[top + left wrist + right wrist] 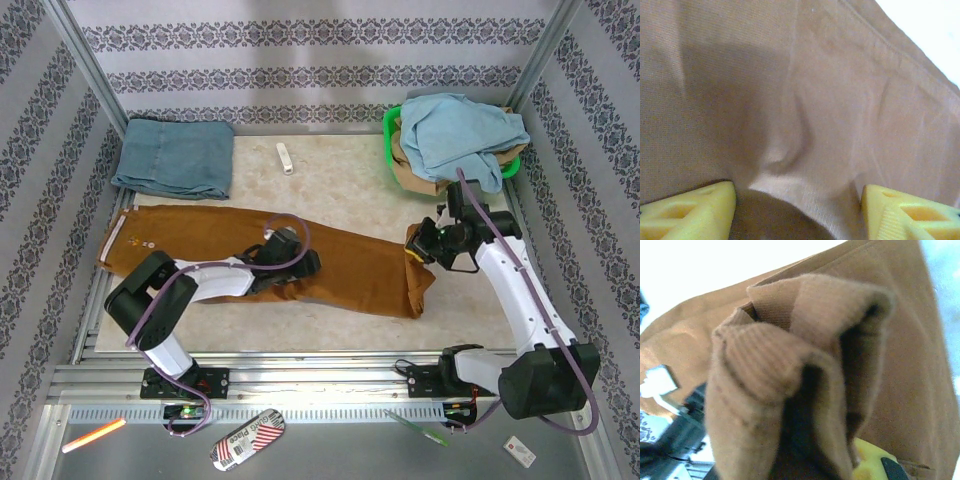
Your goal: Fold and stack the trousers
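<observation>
The long rust-brown cotton trousers (350, 268) lie flat across the table (330, 175), waistband at nine o'clock, with the right gripper (418, 246) clamped on the lifted cuffs at three o'clock, probably to fold them over, and the left gripper (303, 263), jaws wide, moving over mid-leg.

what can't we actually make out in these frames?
1. Right wrist view: the bunched trousers cover most of the right gripper, so how much cloth it pinches is hidden.
2. Top view: the left gripper hides its own fingertips under its body.
3. Top view: the light-blue cloth hides what is in the green basket.
4. Top view: the small white object is too small to identify.
</observation>
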### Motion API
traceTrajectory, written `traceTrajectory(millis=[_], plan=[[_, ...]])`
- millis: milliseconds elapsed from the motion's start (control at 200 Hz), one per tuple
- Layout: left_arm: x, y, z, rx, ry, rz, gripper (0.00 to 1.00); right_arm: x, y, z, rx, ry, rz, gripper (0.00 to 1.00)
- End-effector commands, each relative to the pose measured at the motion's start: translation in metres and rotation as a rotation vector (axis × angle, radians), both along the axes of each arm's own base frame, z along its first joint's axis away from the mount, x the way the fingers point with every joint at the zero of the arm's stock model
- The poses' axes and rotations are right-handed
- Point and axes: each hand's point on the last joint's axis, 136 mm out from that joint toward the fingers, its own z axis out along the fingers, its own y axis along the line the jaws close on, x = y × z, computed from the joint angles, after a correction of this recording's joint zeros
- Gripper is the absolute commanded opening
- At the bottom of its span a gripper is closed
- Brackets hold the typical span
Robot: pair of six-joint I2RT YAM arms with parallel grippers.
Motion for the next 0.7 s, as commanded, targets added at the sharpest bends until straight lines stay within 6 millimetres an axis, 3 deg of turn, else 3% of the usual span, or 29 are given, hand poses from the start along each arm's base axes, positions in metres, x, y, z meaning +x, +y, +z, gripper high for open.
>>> traceTrajectory(millis=[0,150,225,280,355,440,515,585,694], plan=[[-0.036,-0.019,-0.025,0.018,0.126,-0.027,0.68,0.008,0.011,0.021,0.048,-0.021,0.020,0.00],[-0.047,-0.064,-0.011,-0.013,0.130,-0.148,0.70,0.017,0.024,0.026,0.067,-0.028,0.057,0.00],[-0.045,-0.070,0.003,-0.050,0.106,-0.177,0.73,0.022,0.033,0.027,0.082,-0.030,0.078,0.00],[-0.039,-0.064,0.021,-0.058,0.074,-0.186,0.75,0.024,0.037,0.029,0.092,-0.033,0.086,0.00],[-0.029,-0.039,0.044,-0.038,0.039,-0.170,0.77,0.027,0.043,0.035,0.104,-0.041,0.092,0.00],[-0.014,0.014,0.059,0.022,0.024,-0.093,0.78,0.030,0.051,0.042,0.115,-0.054,0.106,0.00],[-0.007,0.072,0.054,0.109,0.059,0.004,0.78,0.032,0.063,0.046,0.143,-0.062,0.117,0.00],[-0.008,0.112,0.045,0.185,0.077,0.062,0.78,0.035,0.077,0.048,0.154,-0.069,0.139,0.00],[-0.017,0.144,0.022,0.249,0.140,0.120,0.78,0.037,0.102,0.051,0.157,-0.079,0.182,0.00]])
